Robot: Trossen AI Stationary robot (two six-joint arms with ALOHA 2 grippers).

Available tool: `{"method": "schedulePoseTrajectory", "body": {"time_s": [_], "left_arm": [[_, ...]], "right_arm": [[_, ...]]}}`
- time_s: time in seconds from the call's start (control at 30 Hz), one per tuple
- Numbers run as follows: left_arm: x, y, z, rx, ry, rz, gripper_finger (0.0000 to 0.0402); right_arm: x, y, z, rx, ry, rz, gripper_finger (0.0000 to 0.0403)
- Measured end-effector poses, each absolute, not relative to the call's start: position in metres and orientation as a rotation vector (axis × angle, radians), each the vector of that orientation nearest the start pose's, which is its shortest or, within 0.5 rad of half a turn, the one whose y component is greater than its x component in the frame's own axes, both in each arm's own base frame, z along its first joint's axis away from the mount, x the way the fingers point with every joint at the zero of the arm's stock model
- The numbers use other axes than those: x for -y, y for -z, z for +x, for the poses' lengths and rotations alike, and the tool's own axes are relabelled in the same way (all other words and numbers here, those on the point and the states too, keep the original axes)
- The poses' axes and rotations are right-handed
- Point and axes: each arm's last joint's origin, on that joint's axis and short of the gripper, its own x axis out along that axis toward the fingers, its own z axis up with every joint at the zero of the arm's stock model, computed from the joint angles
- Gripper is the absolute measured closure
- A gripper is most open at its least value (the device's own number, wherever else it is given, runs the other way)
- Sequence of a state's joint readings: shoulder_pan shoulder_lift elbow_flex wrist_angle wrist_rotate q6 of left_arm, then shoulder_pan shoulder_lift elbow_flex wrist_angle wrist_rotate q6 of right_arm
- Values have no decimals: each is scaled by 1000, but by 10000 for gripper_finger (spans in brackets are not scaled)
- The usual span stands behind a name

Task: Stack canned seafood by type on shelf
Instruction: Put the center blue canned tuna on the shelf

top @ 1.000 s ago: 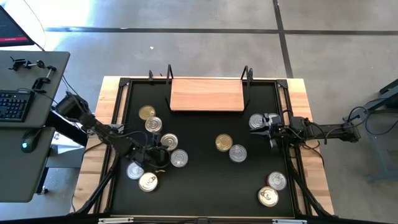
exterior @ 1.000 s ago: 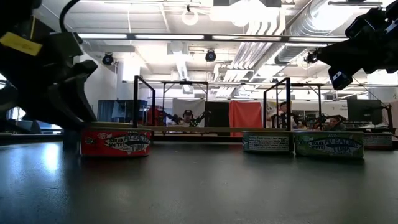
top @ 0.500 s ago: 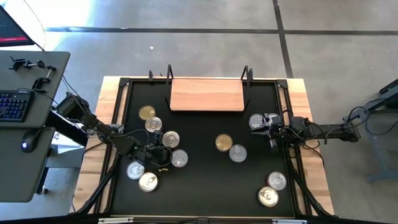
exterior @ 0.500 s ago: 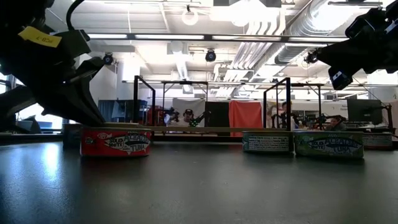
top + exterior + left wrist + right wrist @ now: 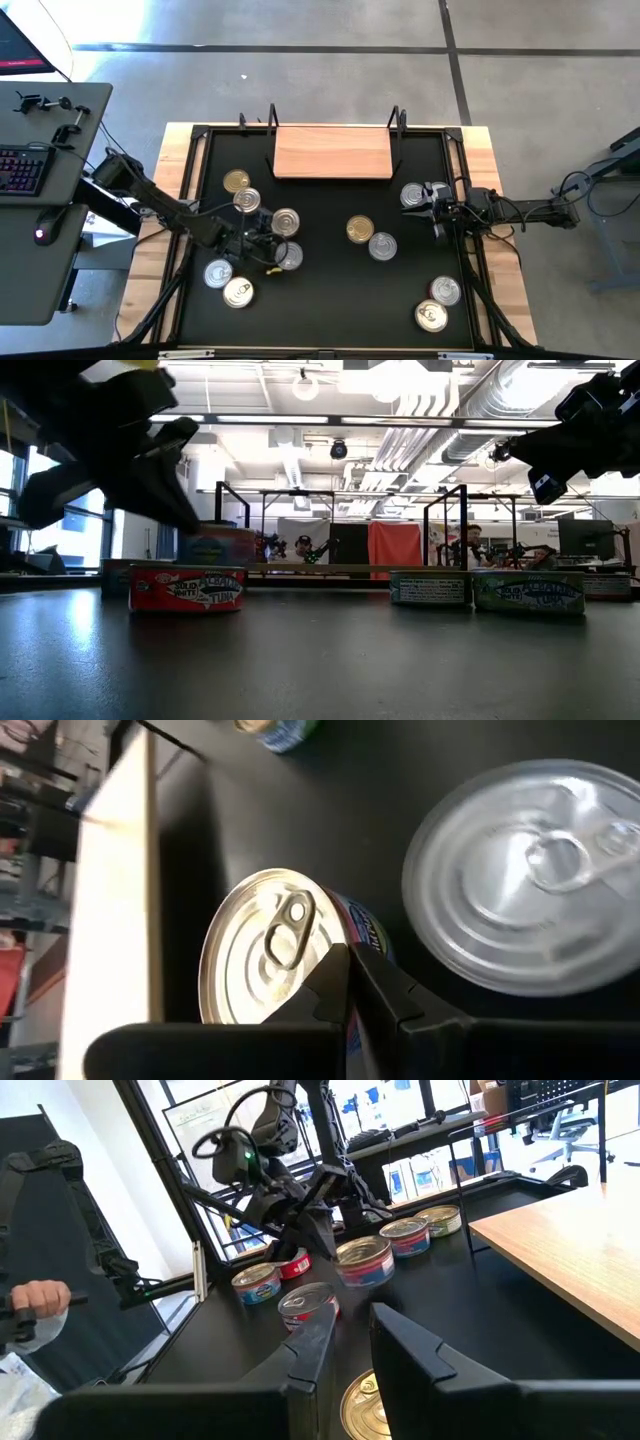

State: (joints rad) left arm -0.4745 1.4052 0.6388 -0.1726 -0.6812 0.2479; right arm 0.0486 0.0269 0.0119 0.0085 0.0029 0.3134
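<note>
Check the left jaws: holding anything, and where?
Yes. The left gripper is shut on a round silver-lidded tin, pinching its rim near the pull tab, lifted above the black mat.

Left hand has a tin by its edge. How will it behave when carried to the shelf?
The tin looks like rigid metal, so it probably won't deform. The left hand pinches only one side of the rim, so it may pivot or sag. Its smooth lid looks slippery; go slowly.
</note>
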Motion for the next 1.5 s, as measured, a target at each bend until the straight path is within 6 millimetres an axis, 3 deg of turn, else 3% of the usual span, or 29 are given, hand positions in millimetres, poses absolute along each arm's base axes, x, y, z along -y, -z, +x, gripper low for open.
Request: {"method": "schedulePoseTrajectory", "body": {"time_s": [0.43, 0.73, 0.97, 1.1, 1.37, 1.5], "left_arm": [[64, -211, 270, -741, -248, 705, 401], [11, -242, 293, -694, -348, 579, 401], [-42, -240, 297, -700, -412, 492, 401], [-62, -234, 303, -691, -436, 504, 401], [-76, -204, 314, -802, -436, 555, 401], [-71, -204, 315, -809, -447, 580, 401]], "right_arm": [[-5, -166, 99, -14, -44, 313, 347], [-5, -166, 99, -14, -44, 313, 347], [-5, -166, 99, -14, -44, 313, 347], [-5, -166, 99, -15, -44, 313, 347], [-5, -166, 99, -21, -43, 313, 347], [-5, -166, 99, -21, -43, 313, 347]]}}
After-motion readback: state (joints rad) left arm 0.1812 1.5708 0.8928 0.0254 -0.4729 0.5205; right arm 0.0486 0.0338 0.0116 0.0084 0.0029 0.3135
